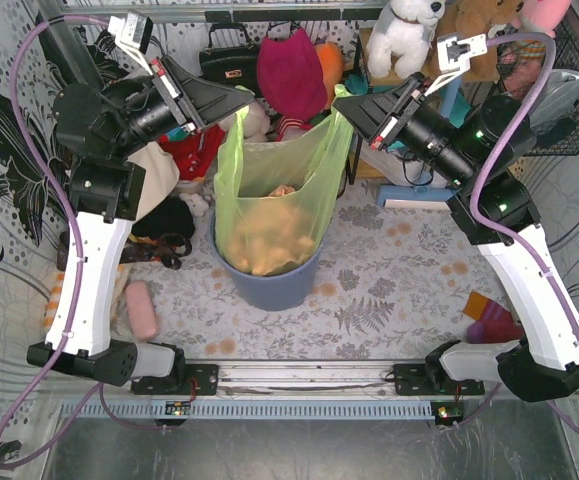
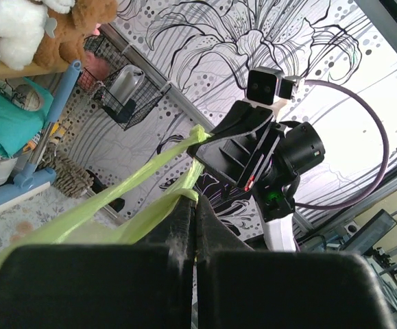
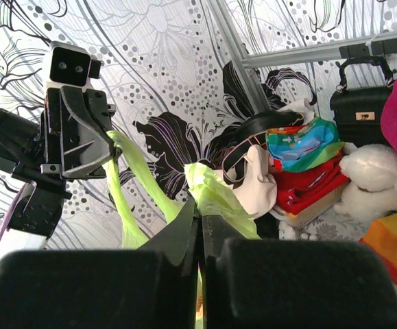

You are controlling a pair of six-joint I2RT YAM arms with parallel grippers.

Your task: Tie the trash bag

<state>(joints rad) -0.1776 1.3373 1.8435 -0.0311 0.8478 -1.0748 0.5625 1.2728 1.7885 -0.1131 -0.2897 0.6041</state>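
The trash bag (image 1: 269,180) stood in the round blue-grey bin (image 1: 269,285) at the middle of the bench (image 1: 389,290). Its lower part was tucked inside the bin and its upper part was drawn up above the rim. Crumpled tan paper (image 1: 264,240) showed through the thin green plastic.

The left hand (image 1: 247,100) was pinched shut on the bag's upper left corner. The right hand (image 1: 341,108) was pinched shut on the upper right corner. Each wrist view confirmed this: a twisted strip of green plastic ran out from between closed fingers (image 2: 181,226), and the other arm's hand across the gap held its own strip. The two hands were well apart, so the top edge was pulled taut between them and the mouth gaped open.

By these pictures, the task was only at its first stage. Both corners had been gathered and lifted, which was the groundwork for a knot. Nothing had been tied: the two strips were neither crossed nor wrapped round each other, and no loop or knot could be seen anywhere along the top.

Left to do, by this reckoning, were bringing the two strips together over the opening, crossing them, passing one under the other and pulling the knot tight. The thin plastic looked liable to stretch or slip under a hard pull.
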